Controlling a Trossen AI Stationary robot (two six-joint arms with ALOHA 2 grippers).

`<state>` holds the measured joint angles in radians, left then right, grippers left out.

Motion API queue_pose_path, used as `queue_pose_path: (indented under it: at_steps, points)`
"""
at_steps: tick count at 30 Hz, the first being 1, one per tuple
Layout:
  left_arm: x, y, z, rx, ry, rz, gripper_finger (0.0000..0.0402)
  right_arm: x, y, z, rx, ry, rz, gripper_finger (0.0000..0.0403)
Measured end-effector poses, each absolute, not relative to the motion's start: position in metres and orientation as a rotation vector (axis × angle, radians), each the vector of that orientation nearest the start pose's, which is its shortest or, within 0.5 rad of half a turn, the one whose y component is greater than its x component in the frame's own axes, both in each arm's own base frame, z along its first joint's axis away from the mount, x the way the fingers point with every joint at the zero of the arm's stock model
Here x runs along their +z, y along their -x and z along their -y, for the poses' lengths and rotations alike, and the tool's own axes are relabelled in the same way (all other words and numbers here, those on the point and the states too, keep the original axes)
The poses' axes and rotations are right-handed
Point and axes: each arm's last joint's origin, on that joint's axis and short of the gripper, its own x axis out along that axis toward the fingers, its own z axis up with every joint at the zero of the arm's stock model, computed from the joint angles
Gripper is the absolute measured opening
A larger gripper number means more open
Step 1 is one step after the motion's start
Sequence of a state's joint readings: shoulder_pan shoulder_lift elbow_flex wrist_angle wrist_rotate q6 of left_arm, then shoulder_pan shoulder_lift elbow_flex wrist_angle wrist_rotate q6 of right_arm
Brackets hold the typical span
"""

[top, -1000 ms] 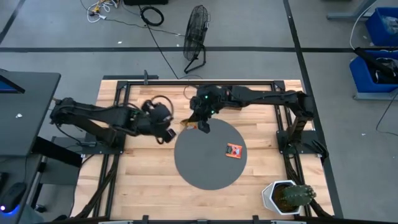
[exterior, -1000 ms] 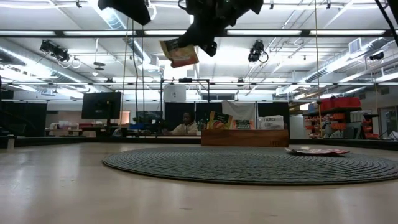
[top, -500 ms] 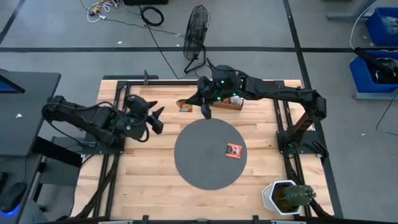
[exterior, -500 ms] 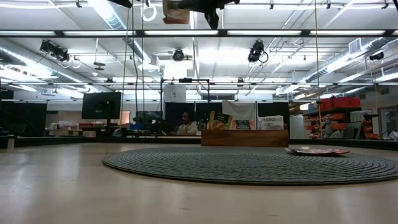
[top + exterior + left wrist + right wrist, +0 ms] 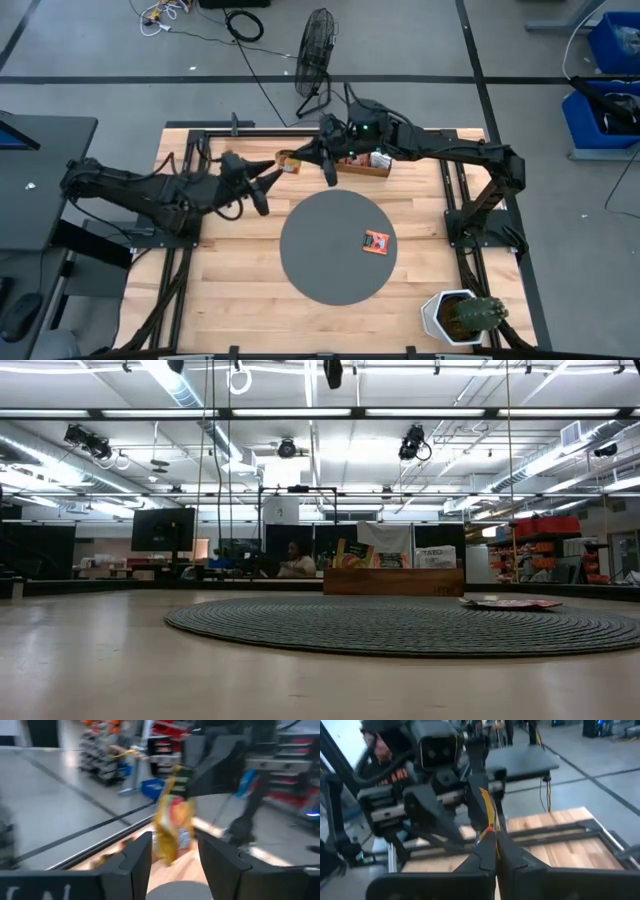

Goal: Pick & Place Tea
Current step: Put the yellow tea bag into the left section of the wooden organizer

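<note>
Sachet (image 5: 288, 161) now hangs pinched in the right end effector (image 5: 300, 158) above the far tabletop (image 5: 230, 290), farther left than before; left end effector (image 5: 272, 178), spread, has swung toward it.

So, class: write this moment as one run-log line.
right gripper: shut on tea sachet, held aloft | left gripper: open, facing sachet | second sachet: on round mat
</note>
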<state>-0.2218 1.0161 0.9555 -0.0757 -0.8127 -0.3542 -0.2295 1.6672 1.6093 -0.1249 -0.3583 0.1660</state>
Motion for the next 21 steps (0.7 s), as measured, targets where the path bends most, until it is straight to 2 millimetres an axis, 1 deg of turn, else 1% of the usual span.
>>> queue_pose_path:
  at_steps: [3, 7, 13, 19, 21]
  points:
    - [0.365, -0.219, 0.020, 0.554, 0.279, 0.013, 0.0168, 0.397, -0.380, 0.077, 0.111, -0.225, -0.164, 0.0000]
    - [0.363, -0.221, 0.013, 0.567, 0.281, 0.005, 0.0184, 0.397, -0.380, 0.073, 0.118, -0.227, -0.170, 0.0000]
    - [0.363, -0.221, 0.014, 0.531, 0.281, -0.008, 0.0201, 0.399, -0.380, 0.066, 0.159, -0.225, -0.161, 0.0000]
    - [0.362, -0.221, 0.014, 0.518, 0.274, -0.016, 0.0201, 0.402, -0.379, 0.062, 0.188, -0.223, -0.154, 0.0000]
    - [0.362, -0.221, 0.014, 0.516, 0.259, -0.021, 0.0193, 0.401, -0.379, 0.062, 0.188, -0.224, -0.157, 0.0000]
